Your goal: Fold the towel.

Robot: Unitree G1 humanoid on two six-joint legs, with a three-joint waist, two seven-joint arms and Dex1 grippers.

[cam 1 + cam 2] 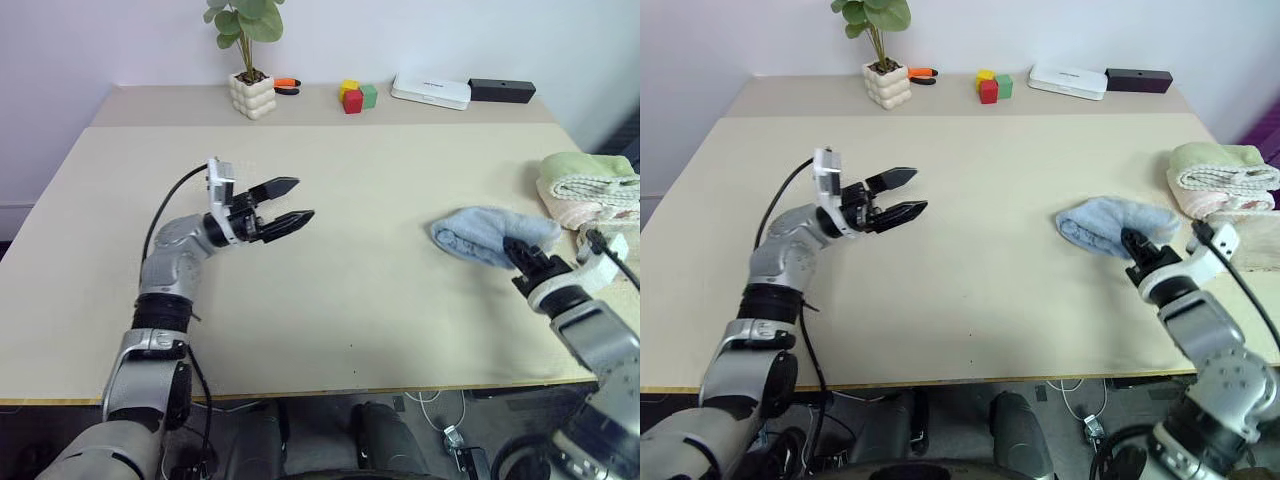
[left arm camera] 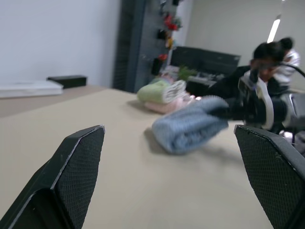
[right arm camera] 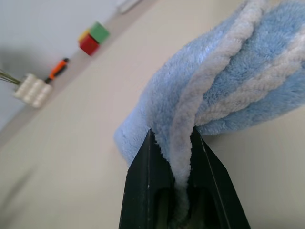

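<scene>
- Right wrist view pretty much settles it: the right gripper (image 3: 183, 152) is pinched tight on the cream border of the towel (image 3: 228, 81), only a thin bit of it squeezed between the fingers.
- Towel's a folded blue bundle near the right edge of the table (image 1: 330, 290), one end lifted by that gripper, just in front of the green towel (image 1: 585, 172) stacked on the pink towel (image 1: 570, 212).
- Left gripper (image 1: 290, 205) hangs above the middle of the table, fingers spread wide, holding nothing, pointed across at the towel and well apart from it.
- My read: this is the setting-aside stage, the towel already folded.
- Next move probably needs the right gripper to set the folded towel down by the stack and let go.
- Hard to tell: which corner is pinched, where the other corners are, and the loop. Part of the near right side of the bundle is hidden behind the right gripper in the head views.
- Person sits blurry in the background of the left wrist view.
</scene>
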